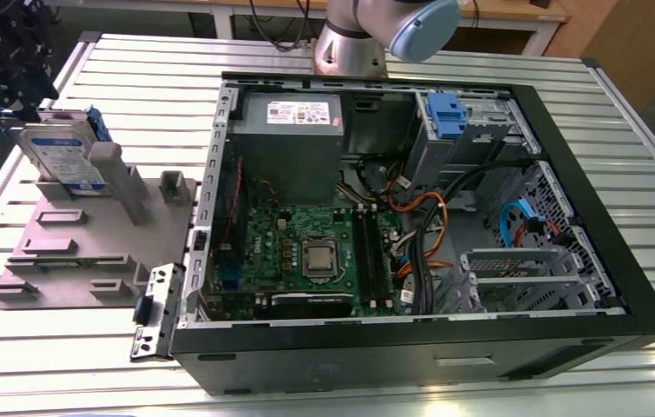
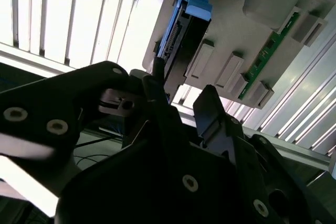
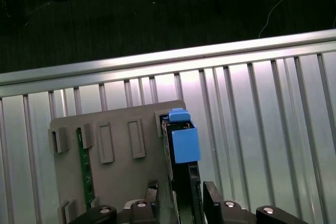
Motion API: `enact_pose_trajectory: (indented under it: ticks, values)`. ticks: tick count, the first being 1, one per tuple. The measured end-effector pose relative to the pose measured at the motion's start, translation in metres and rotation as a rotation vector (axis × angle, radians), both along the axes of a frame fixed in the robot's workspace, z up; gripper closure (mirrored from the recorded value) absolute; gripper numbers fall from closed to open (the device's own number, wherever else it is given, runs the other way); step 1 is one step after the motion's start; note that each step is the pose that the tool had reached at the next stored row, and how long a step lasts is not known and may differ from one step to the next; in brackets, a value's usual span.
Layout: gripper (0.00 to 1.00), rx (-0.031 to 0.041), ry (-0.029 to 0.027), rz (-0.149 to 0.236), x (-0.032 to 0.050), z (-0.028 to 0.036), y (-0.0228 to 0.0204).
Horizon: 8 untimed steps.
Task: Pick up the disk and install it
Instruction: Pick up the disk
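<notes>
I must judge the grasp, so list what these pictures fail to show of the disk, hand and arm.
Silver rectangular disk with blue plastic rails: edge-on in the first wrist view, label face unseen; its near end sits behind the open black hand.
Exterior view: a grey plastic fixture post covers part of the disk's lower half.
Silver robot arm: cut off by the exterior view's top edge.
</notes>
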<state>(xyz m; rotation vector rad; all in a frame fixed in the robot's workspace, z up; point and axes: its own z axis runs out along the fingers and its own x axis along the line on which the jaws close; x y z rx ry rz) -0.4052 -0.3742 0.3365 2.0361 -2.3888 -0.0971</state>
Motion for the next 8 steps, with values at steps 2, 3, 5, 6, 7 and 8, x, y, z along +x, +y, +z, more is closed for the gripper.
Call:
enact_pose_trajectory:
  ticks: [2, 3, 5, 6, 7, 8]
  values:
    - [0.47, 0.0000, 0.0000, 0.000, 0.0000, -0.0001, 0.0000]
    - [0.47, 0.0000, -0.0001, 0.000, 0.0000, -0.0001, 0.0000]
    - [0.41, 0.0000, 0.0000, 0.000, 0.0000, -0.0002, 0.0000]
    - [0.41, 0.0001, -0.0003, 0.003, 0.0000, -0.0005, 0.0000]
    - [0.41, 0.0002, -0.0004, 0.013, 0.0001, -0.0009, 0.0000]
    - [0.41, 0.0001, -0.0003, 0.025, 0.0000, -0.0012, 0.0000]
